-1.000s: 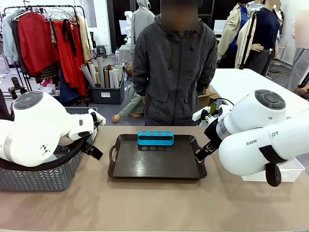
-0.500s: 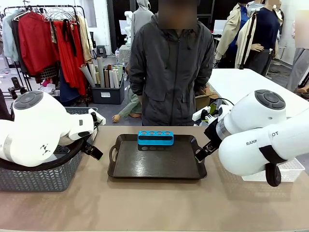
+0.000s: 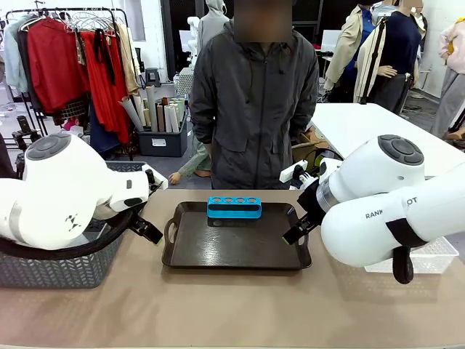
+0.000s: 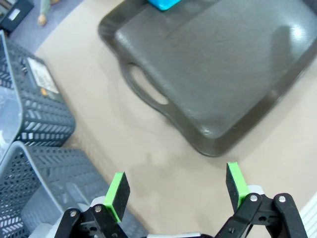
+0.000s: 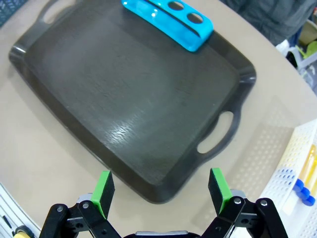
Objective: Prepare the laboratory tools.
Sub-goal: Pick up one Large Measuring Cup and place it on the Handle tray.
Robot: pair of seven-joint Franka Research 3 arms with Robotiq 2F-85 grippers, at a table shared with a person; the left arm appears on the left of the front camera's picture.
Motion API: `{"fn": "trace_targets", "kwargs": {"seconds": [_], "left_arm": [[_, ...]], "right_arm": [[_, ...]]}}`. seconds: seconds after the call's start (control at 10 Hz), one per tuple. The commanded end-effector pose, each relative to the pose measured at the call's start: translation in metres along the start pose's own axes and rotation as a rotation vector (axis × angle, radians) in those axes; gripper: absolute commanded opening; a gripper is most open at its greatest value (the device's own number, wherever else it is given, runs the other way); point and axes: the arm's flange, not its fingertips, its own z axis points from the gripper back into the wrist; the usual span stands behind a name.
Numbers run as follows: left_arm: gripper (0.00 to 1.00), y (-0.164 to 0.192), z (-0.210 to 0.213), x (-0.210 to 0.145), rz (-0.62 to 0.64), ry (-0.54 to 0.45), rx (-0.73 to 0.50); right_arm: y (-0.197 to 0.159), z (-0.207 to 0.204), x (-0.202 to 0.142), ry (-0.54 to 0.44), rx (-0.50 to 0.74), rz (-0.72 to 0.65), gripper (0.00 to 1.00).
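A small blue four-hole tube rack (image 3: pixel 234 207) stands at the far edge of a dark brown handled tray (image 3: pixel 236 251); its holes are empty. My left gripper (image 4: pixel 176 191) hangs open over bare table just off the tray's (image 4: pixel 213 64) left handle. My right gripper (image 5: pixel 161 189) is open above the near right corner of the tray (image 5: pixel 129 94), with the rack (image 5: pixel 171 19) farther off. Yellow tubes with blue caps (image 5: pixel 302 191) lie in a white basket (image 5: pixel 290 178) beside the right gripper. In the front view the left gripper (image 3: pixel 148 231) and right gripper (image 3: pixel 293 234) flank the tray.
Grey mesh baskets (image 3: pixel 51 265) stand at the table's left, under the left arm, and show in the left wrist view (image 4: pixel 37 106). The white basket (image 3: pixel 429 256) sits at the right edge. A person stands at the far side behind the tray.
Both arms have shifted a little toward the tray; the right gripper has moved left over the tray's right edge. The rack and tray have not moved.
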Motion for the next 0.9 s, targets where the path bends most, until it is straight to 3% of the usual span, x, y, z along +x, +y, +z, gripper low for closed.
{"fn": "trace_targets", "kwargs": {"seconds": [0.0,0.4,0.8], "left_arm": [[1.00,0.010,0.030,0.012,-0.041,0.002,-0.115],[1.00,0.014,0.083,0.043,-0.152,-0.049,-0.317],[1.00,0.025,0.120,0.068,-0.244,-0.161,-0.323]], "right_arm": [[-0.013,0.017,0.000,-0.007,0.079,0.022,1.00],[-0.018,0.063,0.035,0.000,0.174,0.090,1.00],[-0.043,0.112,0.063,-0.059,0.205,0.131,1.00]]}}
